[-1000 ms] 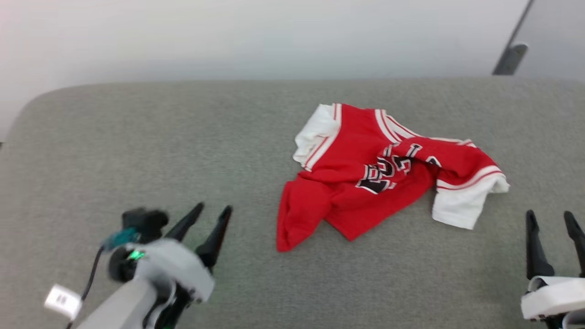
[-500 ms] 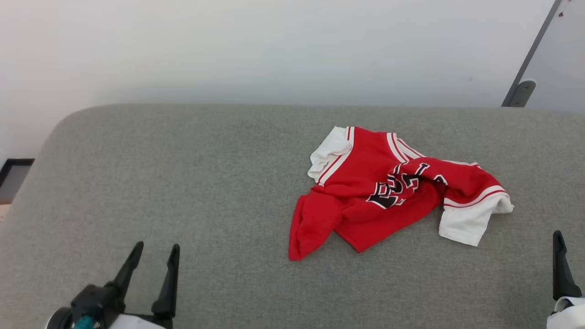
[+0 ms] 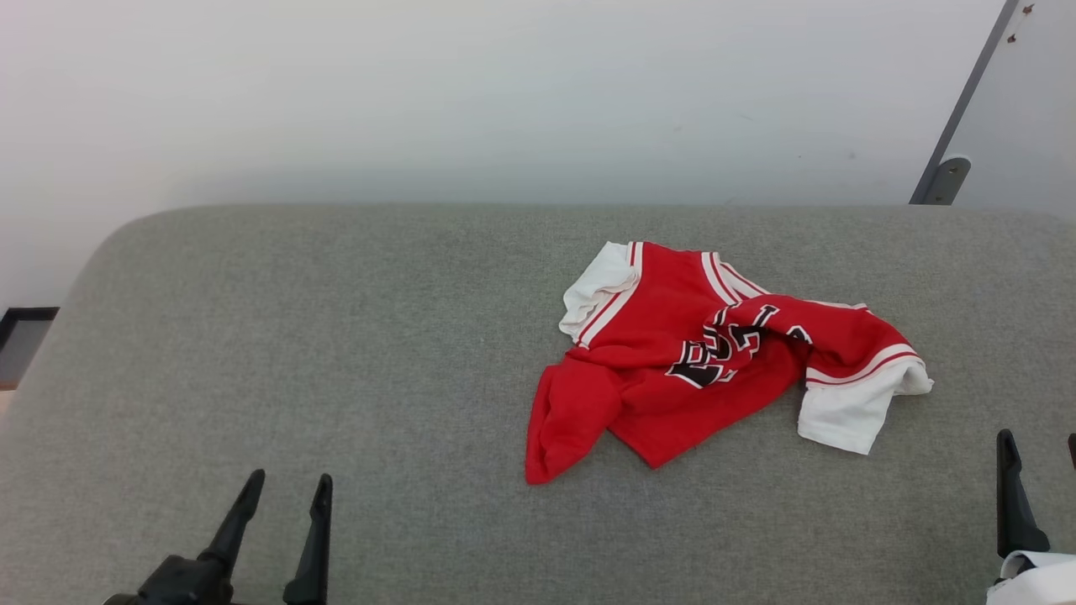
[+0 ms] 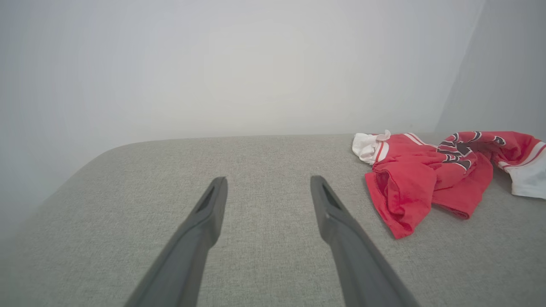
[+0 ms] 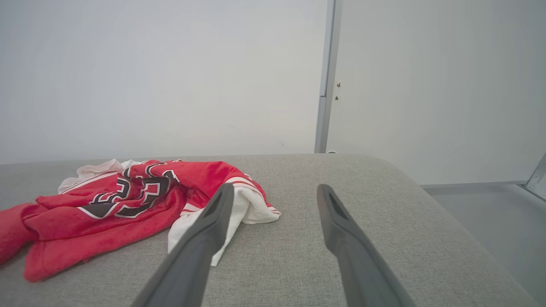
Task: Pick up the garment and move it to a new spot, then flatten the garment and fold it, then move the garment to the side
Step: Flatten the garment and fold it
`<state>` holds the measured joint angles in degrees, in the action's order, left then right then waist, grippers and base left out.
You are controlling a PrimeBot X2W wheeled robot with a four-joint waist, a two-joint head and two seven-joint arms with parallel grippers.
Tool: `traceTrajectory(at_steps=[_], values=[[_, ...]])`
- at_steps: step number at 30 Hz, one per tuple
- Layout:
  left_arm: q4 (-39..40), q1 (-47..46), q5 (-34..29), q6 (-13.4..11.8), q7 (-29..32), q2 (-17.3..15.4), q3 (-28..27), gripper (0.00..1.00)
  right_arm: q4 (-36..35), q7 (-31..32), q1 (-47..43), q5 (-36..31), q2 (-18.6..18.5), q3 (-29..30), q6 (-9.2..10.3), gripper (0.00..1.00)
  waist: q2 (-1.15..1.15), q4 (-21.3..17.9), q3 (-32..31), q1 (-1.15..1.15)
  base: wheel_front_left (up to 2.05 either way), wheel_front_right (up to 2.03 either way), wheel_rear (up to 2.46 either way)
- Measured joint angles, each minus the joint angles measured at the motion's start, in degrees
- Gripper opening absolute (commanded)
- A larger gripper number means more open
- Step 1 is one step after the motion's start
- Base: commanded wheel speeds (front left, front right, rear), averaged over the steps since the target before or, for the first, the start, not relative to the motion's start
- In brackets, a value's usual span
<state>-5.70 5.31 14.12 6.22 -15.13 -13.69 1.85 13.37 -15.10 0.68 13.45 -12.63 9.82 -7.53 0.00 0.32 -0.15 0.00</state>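
A crumpled red garment [image 3: 706,361] with white sleeves and black lettering lies on a grey fabric surface [image 3: 336,336], right of centre and toward the far edge. The left gripper [image 3: 289,479] is at the near left and the right gripper [image 5: 276,189] at the near right. Both have their fingers spread, hold nothing, and are clear of the cloth.

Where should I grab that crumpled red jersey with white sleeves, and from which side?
Probably the white sleeve of the crumpled red jersey, from the robot's right with the open right gripper: it sticks out loose at the edge nearest that gripper, clear of the bunched middle.
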Motion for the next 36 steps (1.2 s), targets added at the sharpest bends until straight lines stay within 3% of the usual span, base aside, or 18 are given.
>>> traceTrajectory(at_steps=[6, 10, 13, 18, 24, 29, 33, 34, 35, 36], values=[[0.02, 0.03, -1.12, 0.74, 0.0, 1.29, -0.87, 1.0, 0.81, 0.75, 0.53, 0.27, -0.85, -2.14, 0.0, 1.0, 0.0, 0.18, 0.11, 0.0, 0.0, 0.0, 0.0], [0.12, 0.03, -1.56, 0.9, 0.0, 2.33, -0.78, 1.0, 1.13, 5.23, 2.37, 1.07, -2.97, -5.83, 0.0, 1.0, 0.0, 0.25, 0.78, 0.0, 0.0, 0.0, 0.0], [0.12, -0.36, -1.72, 0.92, 0.0, 3.01, -0.49, 1.0, 1.21, 12.46, 5.33, 2.5, -6.28, -10.53, 0.0, 1.0, 0.0, 0.32, 1.84, 0.0, 0.0, 0.0, 0.0], [-0.43, -2.2, -1.88, 1.09, 0.0, 4.66, 0.42, 1.0, 1.43, 31.84, 11.79, 8.76, -12.93, -18.91, 0.0, 1.0, 0.0, 0.63, 4.06, 0.0, 0.0, 0.0, 0.0], [-1.26, -5.56, -1.78, 1.1, 0.0, 6.0, 3.15, 1.0, 1.37, 52.49, 20.34, 16.14, -17.48, -21.29, 0.0, 1.0, 0.0, 1.49, 7.78, 0.0, 0.0, 0.0, 0.0], [-2.05, -8.08, -1.45, 1.1, 0.0, 6.57, 4.52, 1.0, 3.92, 61.96, 24.68, 18.42, -17.78, -21.59, 0.0, 1.0, 0.0, 2.73, 11.27, 0.0, 0.0, 0.0, 0.0], [-2.5, -9.76, -1.21, 1.1, 0.0, 6.73, 5.23, 1.0, 5.86, 63.03, 26.78, 18.18, -17.41, -22.79, 0.0, 1.0, 0.0, 4.01, 13.83, 0.0, 0.0, 0.0, 0.0], [-2.58, -10.08, -1.02, 1.1, 0.0, 6.76, 5.28, 1.0, 6.38, 63.01, 27.0, 18.07, -17.3, -23.01, 0.0, 0.87, 0.0, 4.35, 14.38, 0.0, 0.0, 0.0, 0.0], [-2.64, -10.32, -1.01, 1.1, 0.0, 6.77, 5.28, 1.0, 6.7, 62.91, 27.2, 17.74, -17.33, -23.26, 0.0, 0.27, 0.0, 4.68, 14.9, 0.0, 0.0, 0.0, 0.0], [-2.68, -10.49, -0.98, 1.1, 0.0, 6.79, 5.24, 1.0, 6.81, 62.58, 27.43, 17.72, -17.5, -23.4, 0.0, 0.0, 0.0, 5.0, 15.34, 0.0, 0.0, 0.0, 0.0]])
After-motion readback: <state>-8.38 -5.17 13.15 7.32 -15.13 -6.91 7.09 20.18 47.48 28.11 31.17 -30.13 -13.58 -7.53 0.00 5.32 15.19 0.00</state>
